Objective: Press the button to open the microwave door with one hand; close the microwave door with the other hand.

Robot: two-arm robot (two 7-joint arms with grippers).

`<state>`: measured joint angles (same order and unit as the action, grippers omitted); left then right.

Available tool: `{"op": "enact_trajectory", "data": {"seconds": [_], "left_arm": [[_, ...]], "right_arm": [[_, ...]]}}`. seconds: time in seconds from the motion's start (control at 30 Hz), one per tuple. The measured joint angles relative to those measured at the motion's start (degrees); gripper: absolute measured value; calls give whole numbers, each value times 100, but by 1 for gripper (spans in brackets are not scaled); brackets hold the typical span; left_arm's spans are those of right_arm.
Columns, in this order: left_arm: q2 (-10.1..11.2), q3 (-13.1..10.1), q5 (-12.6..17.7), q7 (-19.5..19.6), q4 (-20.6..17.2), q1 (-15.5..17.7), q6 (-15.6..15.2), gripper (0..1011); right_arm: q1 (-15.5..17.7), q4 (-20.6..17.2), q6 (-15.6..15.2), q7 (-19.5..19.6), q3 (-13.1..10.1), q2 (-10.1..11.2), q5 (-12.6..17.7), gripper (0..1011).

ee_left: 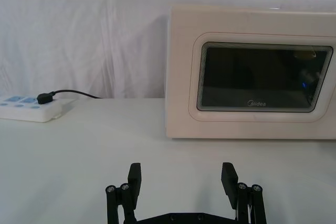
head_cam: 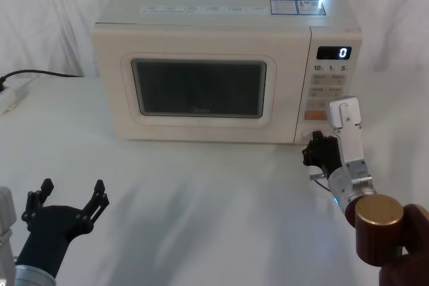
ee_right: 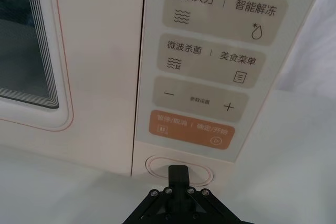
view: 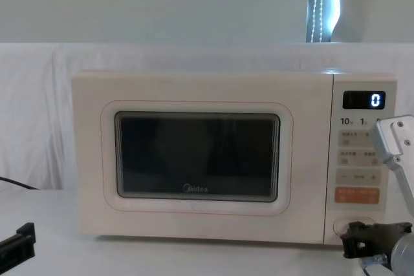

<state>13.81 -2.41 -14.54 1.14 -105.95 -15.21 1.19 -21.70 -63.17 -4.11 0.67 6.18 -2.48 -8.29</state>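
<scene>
- Microwave door [head_cam: 198, 88]: a cream-white panel with a dark window and a small "Midea" logo, lying flush with the oven front and so not yet released. The oven stands at the far middle of the white table [head_cam: 201, 212], hinge side towards the robot's left.
- Left gripper [head_cam: 67, 209]: nearest the robot, low over the table's near left, well apart from the oven. Its two fingers [ee_left: 135, 176] stand wide apart with nothing between them. By position it appears to be the hand reserved for closing.
- Right gripper [ee_right: 178, 174]: low at the oven's lower right corner on a silver-grey wrist block [head_cam: 345, 115]. Its jaws are drawn together into a single blunt tip, holding nothing, and the tip sits at the oval release button [ee_right: 202, 167]. Whether it is touching or just short cannot be told.
- Step in hand, as judged: the opening press. The next move calls for a short, straight push into the button, kept off the orange key [ee_right: 191, 129] just above.
- Control panel [head_cam: 330, 92]: the display [view: 363, 100] reads 0.
- Open room: bare table lies before the door, enough for its swing. The left gripper sits near that arc and should approach the door's outer face only once it stands ajar.
- Edges: a power strip [ee_left: 29, 107] with a black plug [ee_left: 44, 97] lies at the far left, clear of the work. White cloth hangs behind.
</scene>
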Motion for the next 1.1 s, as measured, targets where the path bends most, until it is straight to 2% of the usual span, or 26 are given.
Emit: {"op": "enact_trajectory", "data": {"seconds": [1.1], "left_arm": [[0, 0, 0, 0, 0, 0, 0, 1001]], "right_arm": [[-191, 279, 78, 84, -142, -109, -1, 0]]}}
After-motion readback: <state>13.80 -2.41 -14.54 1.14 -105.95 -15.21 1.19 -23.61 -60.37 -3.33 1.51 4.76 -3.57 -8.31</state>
